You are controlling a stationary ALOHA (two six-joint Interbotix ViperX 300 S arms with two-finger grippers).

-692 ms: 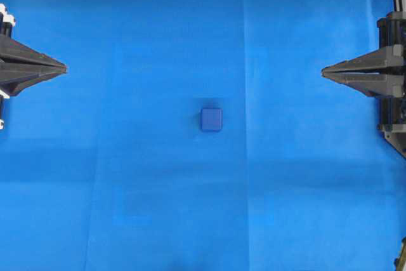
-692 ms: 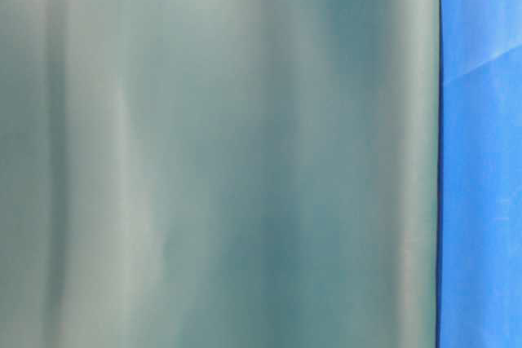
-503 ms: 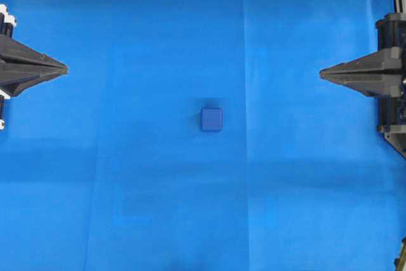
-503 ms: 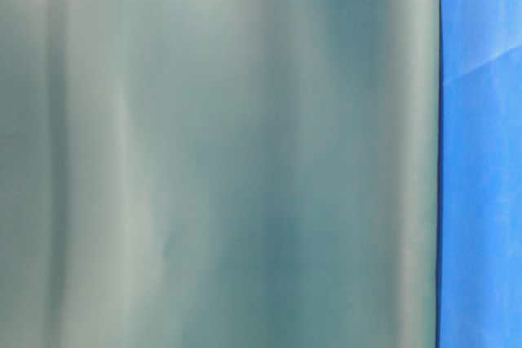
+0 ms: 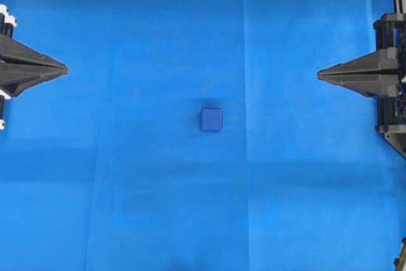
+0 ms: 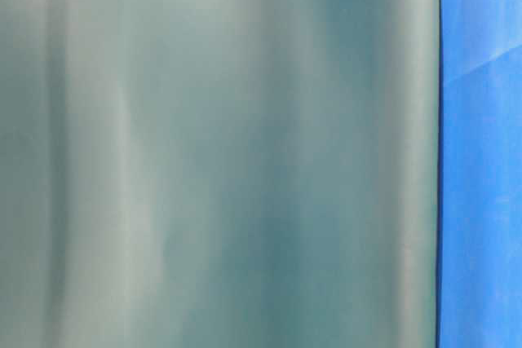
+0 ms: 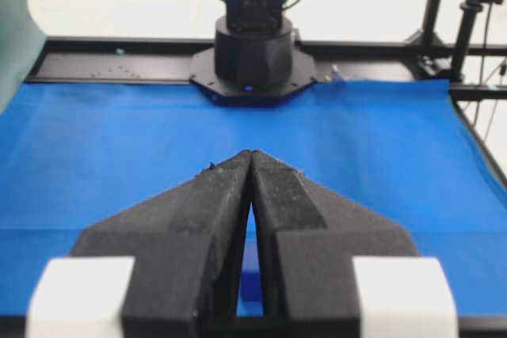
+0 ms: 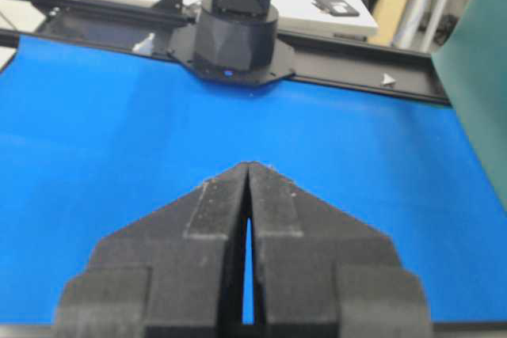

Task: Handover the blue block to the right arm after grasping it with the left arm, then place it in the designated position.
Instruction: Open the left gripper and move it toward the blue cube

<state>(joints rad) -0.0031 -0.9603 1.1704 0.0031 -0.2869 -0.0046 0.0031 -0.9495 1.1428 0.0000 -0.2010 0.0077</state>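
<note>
The blue block (image 5: 211,119) is a small dark-blue cube lying on the blue cloth near the middle of the overhead view. At the left edge, the left arm's gripper (image 5: 65,68) is shut, tips together, far left of the block and slightly above it in the picture. The right arm's gripper (image 5: 319,75) is shut too, at the right edge, far from the block. In the left wrist view the black fingers (image 7: 251,153) meet at the tips with nothing between them. The right wrist view shows its own fingers (image 8: 249,165) pressed together and empty.
Blue cloth (image 5: 158,207) covers the table. The opposite arm's black base (image 7: 252,57) stands at the cloth's far edge in the left wrist view, and the other base (image 8: 234,41) in the right wrist view. A blurred grey-green panel (image 6: 220,152) fills most of the table-level view.
The right gripper's fingers closed the small gap they had and its tip crept slightly left. The left gripper and the block have not moved.
</note>
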